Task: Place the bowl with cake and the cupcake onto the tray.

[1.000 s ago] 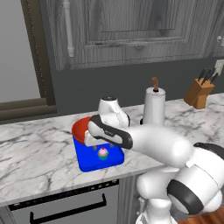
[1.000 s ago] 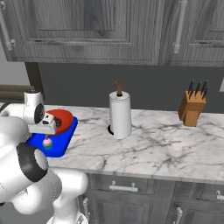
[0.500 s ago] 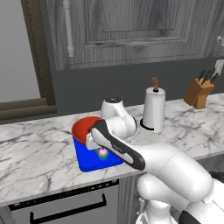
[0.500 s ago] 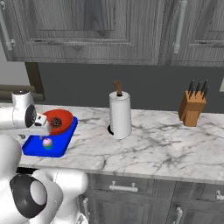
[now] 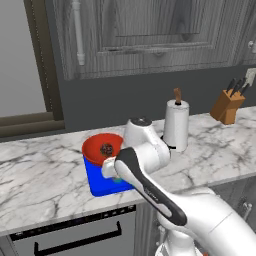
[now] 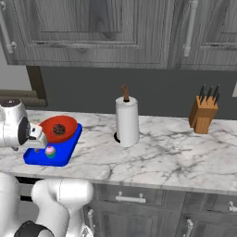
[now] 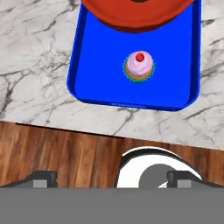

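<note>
My gripper [image 7: 112, 178] hangs above the near end of the tray [image 7: 87, 65], jaws spread wide and holding nothing; its two dark fingertips [image 7: 43, 178] sit far apart at the bottom of my hand view, with wooden floor beneath them and the marble counter [image 7: 35, 48] edge just beyond. The tray lies flat on the counter close to its front edge. The cupcake [image 7: 139, 66] stands upright on the tray's blue floor, pink top with a red dot, teal wrapper showing around it, a little apart from the bowl. The bowl [image 7: 140, 17] rests on the tray's far end, its red rim reaching past the tray's edges. In the left base view the bowl [image 5: 101, 148] shows the dark lump of cake [image 5: 106, 149] at its centre, and the tray [image 5: 100, 182] pokes out from under it, partly behind my arm. In the right base view the tray [image 6: 39, 156] lies at the left of the counter [image 6: 157, 157], with the bowl [image 6: 59, 128] on its back part and the cupcake [image 6: 50, 151] in front of the bowl, just beside my hand. A paper towel roll [image 6: 127, 121] stands further right on the counter, well apart from the tray, and a knife block [image 6: 203, 114] stands near the wall beyond it.
</note>
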{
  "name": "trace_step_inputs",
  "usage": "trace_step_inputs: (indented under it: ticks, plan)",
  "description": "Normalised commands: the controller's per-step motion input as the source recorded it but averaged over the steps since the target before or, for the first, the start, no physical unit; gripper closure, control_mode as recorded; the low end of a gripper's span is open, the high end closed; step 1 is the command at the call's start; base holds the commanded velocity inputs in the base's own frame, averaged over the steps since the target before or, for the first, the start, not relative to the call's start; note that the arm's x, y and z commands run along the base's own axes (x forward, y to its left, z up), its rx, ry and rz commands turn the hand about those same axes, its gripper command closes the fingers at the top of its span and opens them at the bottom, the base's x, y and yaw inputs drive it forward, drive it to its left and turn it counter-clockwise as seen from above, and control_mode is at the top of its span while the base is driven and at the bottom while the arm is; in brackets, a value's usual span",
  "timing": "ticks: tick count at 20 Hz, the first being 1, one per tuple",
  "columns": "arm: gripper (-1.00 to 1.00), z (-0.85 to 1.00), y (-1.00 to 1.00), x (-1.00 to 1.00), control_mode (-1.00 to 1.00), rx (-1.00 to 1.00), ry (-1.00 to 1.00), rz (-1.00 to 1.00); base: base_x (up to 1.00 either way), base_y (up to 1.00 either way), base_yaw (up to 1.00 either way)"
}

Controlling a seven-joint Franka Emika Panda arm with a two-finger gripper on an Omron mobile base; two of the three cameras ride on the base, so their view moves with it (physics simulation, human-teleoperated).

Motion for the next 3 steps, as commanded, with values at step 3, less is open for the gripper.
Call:
trace_step_inputs:
  ticks: [3]
  plan:
    - [-1.00,0.20,0.00,-0.46,-1.00,0.00,-0.11,0.00,0.00,0.00,0.00]
